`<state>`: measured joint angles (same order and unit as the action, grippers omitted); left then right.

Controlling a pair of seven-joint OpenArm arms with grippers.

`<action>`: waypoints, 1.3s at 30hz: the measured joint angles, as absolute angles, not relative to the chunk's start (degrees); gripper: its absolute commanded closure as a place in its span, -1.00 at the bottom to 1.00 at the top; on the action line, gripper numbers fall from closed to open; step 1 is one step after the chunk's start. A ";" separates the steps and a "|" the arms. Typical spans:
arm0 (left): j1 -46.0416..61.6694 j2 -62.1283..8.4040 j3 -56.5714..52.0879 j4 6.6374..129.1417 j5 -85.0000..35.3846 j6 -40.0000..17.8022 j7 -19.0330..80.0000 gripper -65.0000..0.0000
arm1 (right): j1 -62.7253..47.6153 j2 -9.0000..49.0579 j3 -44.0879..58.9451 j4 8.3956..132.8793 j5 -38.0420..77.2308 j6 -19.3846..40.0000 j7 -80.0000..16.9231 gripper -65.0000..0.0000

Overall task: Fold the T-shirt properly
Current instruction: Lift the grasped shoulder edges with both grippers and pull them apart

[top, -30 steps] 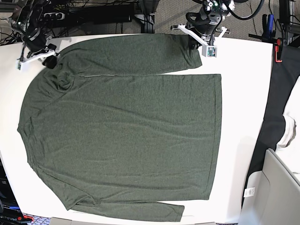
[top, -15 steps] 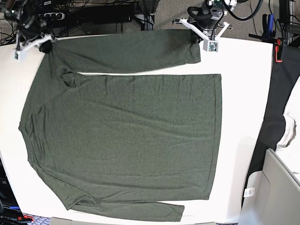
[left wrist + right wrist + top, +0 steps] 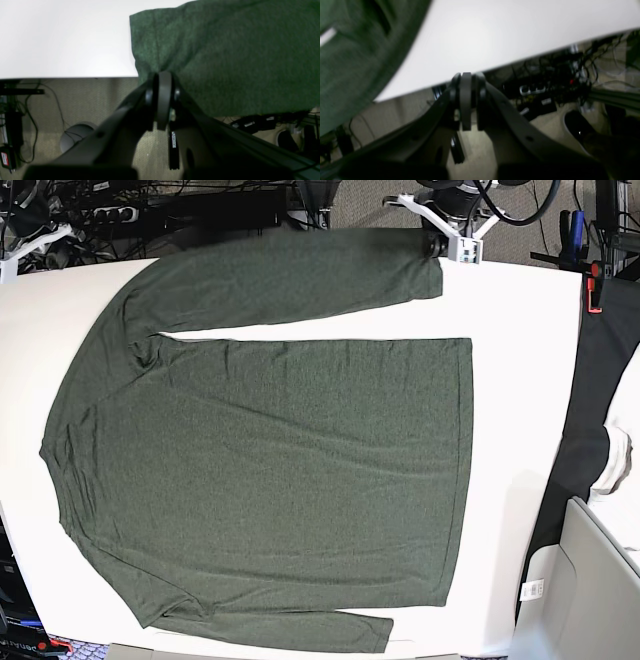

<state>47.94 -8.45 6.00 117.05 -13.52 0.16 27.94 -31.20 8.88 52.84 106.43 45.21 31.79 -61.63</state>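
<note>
Right gripper (image 3: 466,82): barely in base view at far left edge, mostly cut off; wrist view blurred, fingers (image 3: 456,100) pressed together, nothing btwn them, hanging past the tabletop (image 3: 520,380) rim. 
T-shirt (image 3: 270,470): flat on tabletop, body spread wide; lower sleeve wholly in view just above frame bottom. 
Left gripper (image 3: 162,82): at upper sleeve's cuff end, fingers (image 3: 163,100) clamped on the fabric edge; contact point itself hidden by the pads.
</note>
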 measured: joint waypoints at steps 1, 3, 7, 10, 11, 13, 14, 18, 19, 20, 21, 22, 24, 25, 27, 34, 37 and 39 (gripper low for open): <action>47.90 -8.40 6.00 117.05 -13.52 0.01 27.44 1.00 | -30.68 8.67 52.58 106.43 45.28 31.81 -61.76 0.94; 47.77 -8.25 6.02 117.12 -13.56 -0.27 27.11 1.00 | -29.52 8.69 52.31 106.43 45.45 32.18 -61.73 0.90; 47.62 -8.25 6.07 117.16 -13.54 -0.01 27.55 1.00 | -27.35 8.86 50.63 106.43 45.04 31.97 -61.76 0.47; 47.33 -8.21 6.07 117.16 -13.56 -0.05 27.55 1.00 | -25.87 8.40 48.66 106.43 45.21 31.97 -61.73 0.25; 47.33 -8.25 6.07 117.16 -13.56 -0.03 27.55 1.00 | -25.71 8.40 47.90 106.41 45.23 31.97 -61.76 0.25; 47.33 -8.25 6.07 117.16 -13.56 -0.01 27.57 1.00 | -25.10 8.38 46.76 106.30 45.15 31.94 -61.95 0.25; 47.35 -8.25 6.07 117.16 -13.56 -0.03 27.57 1.00 | -24.53 8.38 46.26 105.84 45.15 31.94 -61.91 0.25; 47.33 -8.23 6.07 117.16 -13.54 -0.01 27.55 1.00 | -21.30 7.51 44.66 101.38 45.08 31.97 -61.76 0.25; 47.35 -8.23 6.09 117.16 -13.56 -0.03 27.59 1.00 | -20.88 7.14 44.64 100.47 44.86 31.97 -61.78 0.25; 47.35 -8.23 6.13 117.16 -13.56 -0.03 27.57 1.00 | -20.73 6.96 44.64 99.85 44.21 31.97 -61.82 0.25; 47.33 -8.27 6.13 117.16 -13.56 -0.03 27.57 1.00 | -20.43 6.83 44.71 99.46 43.86 31.97 -61.69 0.25; 47.35 -8.25 6.13 117.16 -13.54 -0.01 27.57 1.00 | -20.12 6.66 44.75 99.39 43.46 31.97 -61.63 0.25; 47.48 -8.23 6.13 117.16 -13.56 -0.03 27.57 1.00 | -19.20 6.04 44.75 99.35 42.22 31.97 -61.45 0.25; 47.48 -8.21 6.17 117.16 -13.56 -0.03 27.57 1.00 | -18.76 5.65 44.75 99.35 41.91 31.97 -61.28 0.25; 47.48 -8.25 6.17 117.16 -13.56 -0.03 27.57 1.00 | -18.17 4.45 44.75 99.35 40.82 31.99 -60.62 0.25; 47.46 -8.23 7.64 117.16 -13.56 -0.14 27.55 1.00 | -15.64 2.66 44.45 98.17 39.90 32.27 -60.64 0.25; 47.55 -8.25 8.08 117.16 -13.56 -0.01 27.57 1.00 | -14.15 2.09 44.27 96.36 40.71 32.40 -59.94 0.25; 47.48 -8.25 8.23 117.16 -13.56 -0.03 27.57 1.00 | -13.80 1.65 44.27 96.36 40.71 32.40 -59.94 0.25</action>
<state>47.48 -8.25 8.23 117.16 -13.56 -0.03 27.57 -13.80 1.65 44.27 96.36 40.71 32.40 -59.94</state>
